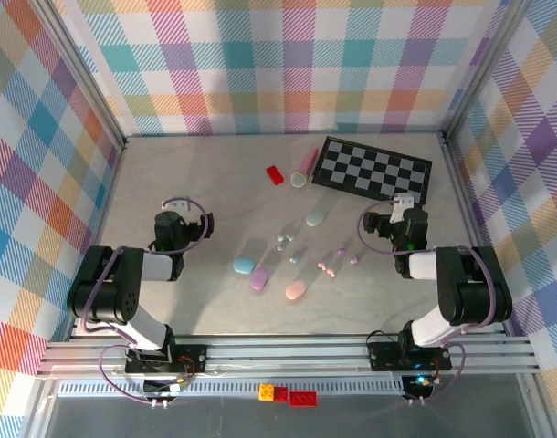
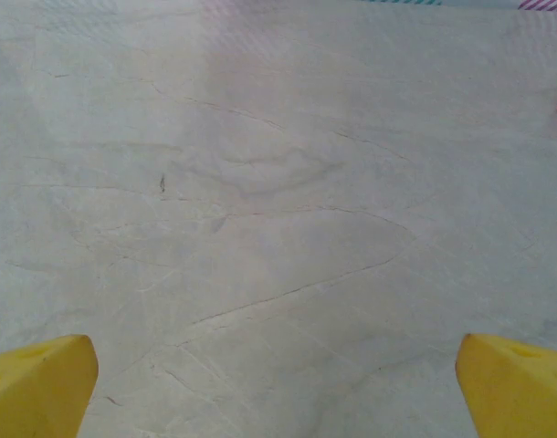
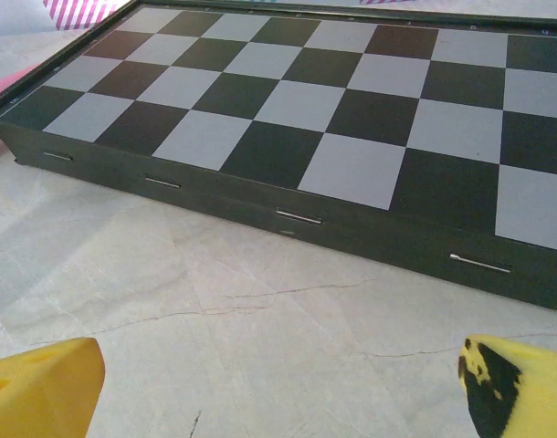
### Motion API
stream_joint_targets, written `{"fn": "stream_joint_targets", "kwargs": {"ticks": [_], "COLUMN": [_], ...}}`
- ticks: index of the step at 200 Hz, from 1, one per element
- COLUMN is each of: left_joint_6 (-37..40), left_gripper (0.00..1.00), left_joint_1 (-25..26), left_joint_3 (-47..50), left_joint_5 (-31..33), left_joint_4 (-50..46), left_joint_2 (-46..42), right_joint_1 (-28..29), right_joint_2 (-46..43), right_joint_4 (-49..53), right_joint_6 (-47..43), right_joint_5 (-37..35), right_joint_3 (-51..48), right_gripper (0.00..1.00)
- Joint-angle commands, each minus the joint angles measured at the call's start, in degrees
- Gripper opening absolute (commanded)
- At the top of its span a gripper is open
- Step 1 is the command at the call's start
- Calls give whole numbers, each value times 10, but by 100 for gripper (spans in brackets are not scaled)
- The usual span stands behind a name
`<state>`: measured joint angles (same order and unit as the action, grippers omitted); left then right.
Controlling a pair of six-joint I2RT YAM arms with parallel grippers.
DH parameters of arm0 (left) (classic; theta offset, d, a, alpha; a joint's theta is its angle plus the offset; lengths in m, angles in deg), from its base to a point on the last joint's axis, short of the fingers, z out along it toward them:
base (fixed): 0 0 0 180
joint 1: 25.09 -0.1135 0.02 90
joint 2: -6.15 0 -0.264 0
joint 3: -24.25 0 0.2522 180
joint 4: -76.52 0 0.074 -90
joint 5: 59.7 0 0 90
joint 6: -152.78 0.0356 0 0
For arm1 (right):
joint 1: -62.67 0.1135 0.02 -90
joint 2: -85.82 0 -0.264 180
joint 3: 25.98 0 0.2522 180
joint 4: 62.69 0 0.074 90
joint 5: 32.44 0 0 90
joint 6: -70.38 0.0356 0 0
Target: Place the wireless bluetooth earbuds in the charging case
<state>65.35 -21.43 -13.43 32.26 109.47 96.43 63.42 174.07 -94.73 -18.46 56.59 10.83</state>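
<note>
While the left gripper [image 1: 173, 220] and right gripper [image 1: 403, 213] sit with jaws wide and empty, four cases [image 1: 260, 279] lie beside scattered earbuds [image 1: 324, 266], too tiny to count, mid-table [image 1: 196, 301].

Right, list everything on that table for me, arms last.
cases: four, blue, purple, pink, mint; three front-middle, mint behind them
earbuds: several, whitish, teal, pink, purple; scattered among the cases
chessboard: one, black and grey, far right
brick: one, red, far middle
long thing: one, pink, by the chessboard's left edge; cannot tell what it is
rail bricks: a few, yellow and red, on the front rail
table: one, pale grey
left tool: one, yellow fingers, open, over bare table
right tool: one, yellow fingers, open, facing the chessboard
</note>
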Motion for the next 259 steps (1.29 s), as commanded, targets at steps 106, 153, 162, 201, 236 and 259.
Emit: {"fn": "stream_joint_targets", "kwargs": {"ticks": [106,153,162,201,236,259], "left_joint_6": [4,3,3,5,10,28], "left_gripper": [100,100,100,100,100,100], "left_joint_1": [-1,-1,-2,-2,11,34], "left_joint_3": [0,0,0,3,-10,-29], "left_joint_5": [-8,-9,-9,-11,19,44], "left_joint_4": [18,18,18,22,-57,-137], "left_joint_2": [2,2,2,-2,-75,-148], "right_joint_1": [-2,-1,-2,-1,-2,-2], "right_joint_2": [-4,-4,-5,-13,-73,-131], "right_joint_4": [-7,-5,-7,8,79,142], "right_joint_6": [-5,-5,-5,-12,-17,-10], "right_joint_5": [8,8,9,26,32,38], "right_joint_3": [10,11,10,15,28,32], "right_gripper": [99,99,99,99,99,99]}}
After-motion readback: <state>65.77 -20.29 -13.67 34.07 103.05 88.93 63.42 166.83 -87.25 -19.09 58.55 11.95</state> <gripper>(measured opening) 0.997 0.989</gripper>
